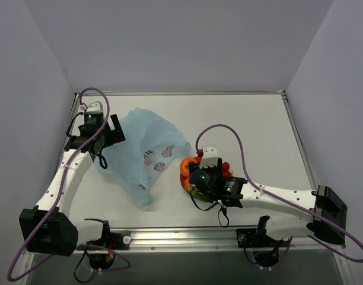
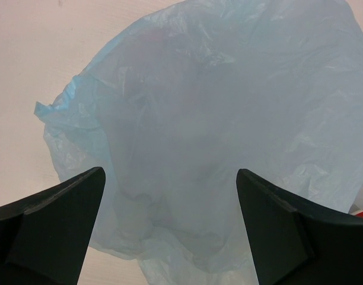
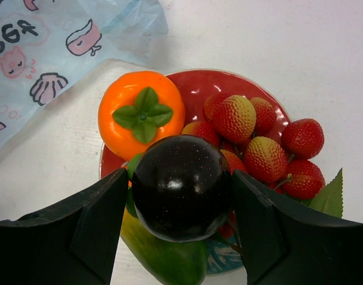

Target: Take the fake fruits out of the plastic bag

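Black-fingered, the left end effector (image 2: 169,178) hangs released, jaws wide, over one crinkled light-blue plastic bag (image 1: 143,157) lying on the surface (image 1: 241,119); its film hides any contents. Rightward, one red plate (image 3: 199,80) carries one orange fruit (image 3: 141,113), overlapping red berries (image 3: 238,119) too crowded to count, and a mostly hidden mango (image 3: 169,264). Above them the right end effector (image 3: 180,178) clasps one dark purple ball (image 3: 181,196).

White tbl (image 1: 247,119): plastic bag (image 1: 143,157) L, plate (image 3: 196,86) R.

Thin, crinkled translucent film: plastic bag (image 2: 229,119). Smooth high gloss: dark purple ball (image 3: 181,187). Rough pebbled skin: red berries (image 3: 235,119).
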`<state>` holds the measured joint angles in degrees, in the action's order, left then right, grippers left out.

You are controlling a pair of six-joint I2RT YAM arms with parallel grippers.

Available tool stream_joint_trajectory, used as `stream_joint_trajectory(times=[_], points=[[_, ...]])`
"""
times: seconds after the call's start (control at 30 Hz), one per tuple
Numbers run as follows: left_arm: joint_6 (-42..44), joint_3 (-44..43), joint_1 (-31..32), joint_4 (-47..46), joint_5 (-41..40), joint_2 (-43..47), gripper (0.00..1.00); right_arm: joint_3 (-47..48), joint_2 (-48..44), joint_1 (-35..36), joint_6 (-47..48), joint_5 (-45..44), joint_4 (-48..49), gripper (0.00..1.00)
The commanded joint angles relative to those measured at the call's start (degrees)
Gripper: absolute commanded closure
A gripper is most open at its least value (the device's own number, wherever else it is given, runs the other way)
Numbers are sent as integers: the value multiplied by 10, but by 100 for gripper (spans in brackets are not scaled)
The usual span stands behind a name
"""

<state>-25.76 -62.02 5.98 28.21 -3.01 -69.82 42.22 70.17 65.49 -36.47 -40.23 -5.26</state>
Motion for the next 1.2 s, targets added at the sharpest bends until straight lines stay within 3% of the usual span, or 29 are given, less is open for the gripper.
stream_joint_trajectory(times=[0.0, 0.13, 0.33, 0.8, 0.9, 1.0, 1.17], points=[[0, -19, -4, -10, -1, 21, 9, -6, -1, -7, -25, -17, -19, 40], [0, -19, -4, -10, 0, 22, 7, -15, -6, -12, -32, -13, -22, 39], [0, -18, -4, -10, -1, 24, 5, -21, -10, -15, -32, -7, -22, 30], [2, -17, -4, -12, 3, 25, 4, -14, -25, -15, -19, 3, -22, 18], [3, -18, -4, -12, 4, 27, 3, 9, -31, -14, -17, 6, -43, 13], [8, -22, -4, -9, -9, 32, 6, 37, -44, -16, -4, 17, -56, 0], [14, -21, -4, -9, -31, 56, 6, 87, -67, -27, 31, 31, -78, 0]])
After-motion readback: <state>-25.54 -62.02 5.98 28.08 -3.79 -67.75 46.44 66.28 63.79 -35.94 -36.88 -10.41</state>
